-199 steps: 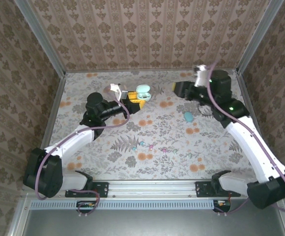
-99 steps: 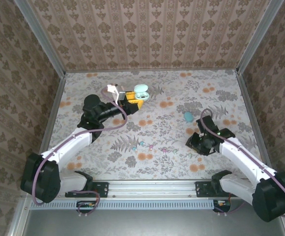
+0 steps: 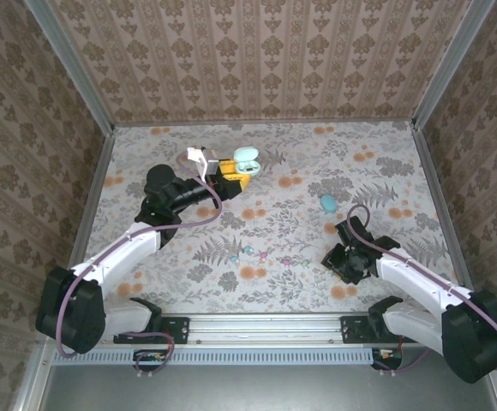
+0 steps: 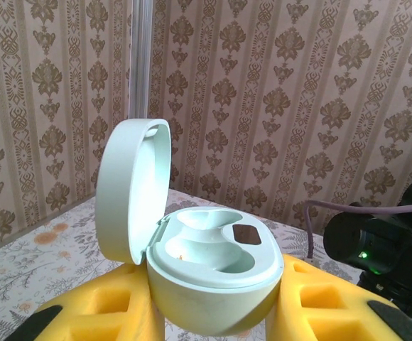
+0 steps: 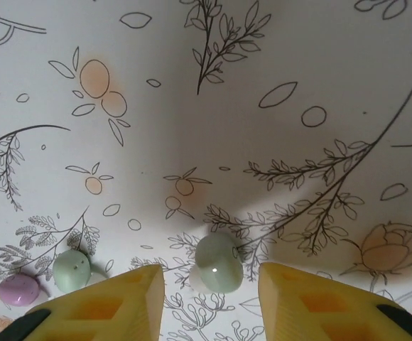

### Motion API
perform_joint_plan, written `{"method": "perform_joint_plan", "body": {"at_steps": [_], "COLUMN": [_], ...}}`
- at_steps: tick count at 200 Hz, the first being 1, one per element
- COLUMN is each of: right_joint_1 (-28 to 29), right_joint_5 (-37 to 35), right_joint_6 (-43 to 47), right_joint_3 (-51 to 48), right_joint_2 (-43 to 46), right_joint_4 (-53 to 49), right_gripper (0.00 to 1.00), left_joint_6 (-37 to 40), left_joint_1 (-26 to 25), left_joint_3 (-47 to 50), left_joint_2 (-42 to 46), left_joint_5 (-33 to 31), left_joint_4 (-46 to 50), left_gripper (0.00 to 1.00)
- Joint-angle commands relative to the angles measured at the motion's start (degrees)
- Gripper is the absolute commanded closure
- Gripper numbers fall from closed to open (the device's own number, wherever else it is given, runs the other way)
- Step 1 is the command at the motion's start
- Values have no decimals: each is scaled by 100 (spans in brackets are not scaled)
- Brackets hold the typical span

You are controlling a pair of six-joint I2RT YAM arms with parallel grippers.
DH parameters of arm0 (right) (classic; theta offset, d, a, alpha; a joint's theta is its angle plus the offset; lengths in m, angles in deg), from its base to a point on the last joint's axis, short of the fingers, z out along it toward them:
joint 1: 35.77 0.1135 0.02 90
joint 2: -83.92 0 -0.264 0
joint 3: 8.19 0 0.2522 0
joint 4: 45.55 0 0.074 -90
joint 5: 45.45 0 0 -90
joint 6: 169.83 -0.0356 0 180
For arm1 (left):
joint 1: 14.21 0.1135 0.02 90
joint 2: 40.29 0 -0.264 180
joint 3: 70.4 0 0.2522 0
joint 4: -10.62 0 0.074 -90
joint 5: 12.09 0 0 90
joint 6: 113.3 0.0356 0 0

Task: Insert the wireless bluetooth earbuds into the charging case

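Charging case (image 4: 206, 263) clamped in left gripper (image 4: 217, 312), lid up, both wells apparently empty. Right gripper (image 5: 209, 295) low over table (image 5: 263, 71), jaws apart, holding nothing, lined up on green earbud (image 5: 218, 262); second green bud (image 5: 72, 270) and pink bud (image 5: 19, 289) lying nearby. Nothing seated yet; pick-up and insertion all outstanding.

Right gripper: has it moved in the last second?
Yes. The right gripper came from beyond the small teal item to its near side, toward the arm bases.
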Motion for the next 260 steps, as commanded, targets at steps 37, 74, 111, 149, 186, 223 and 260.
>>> {"method": "perform_joint_plan", "body": {"at_steps": [37, 74, 111, 149, 186, 223, 260], "right_joint_1": [40, 62, 81, 108, 144, 174, 218], "right_joint_5": [177, 318, 504, 629, 592, 614, 324], "right_joint_6": [-72, 11, 78, 114, 134, 203, 251], "right_joint_3": [-47, 42, 170, 298, 416, 561, 855], "right_joint_2": [-368, -600, -644, -633, -676, -882, -1045], "right_joint_4": [524, 614, 703, 811, 882, 910, 451], "right_gripper": [59, 59, 61, 61, 61, 61, 61], "left_joint_6": [127, 154, 163, 163, 170, 198, 224], "left_joint_1": [6, 1, 4, 5, 0, 6, 6], "left_joint_3": [-69, -71, -40, -35, -44, -33, -17], "left_joint_2": [82, 105, 135, 144, 135, 170, 183], "left_joint_5": [58, 57, 9, -16, -23, -34, -60], "left_joint_4": [-22, 38, 47, 44, 64, 110, 136], "left_gripper": [71, 71, 71, 71, 71, 71, 71]}}
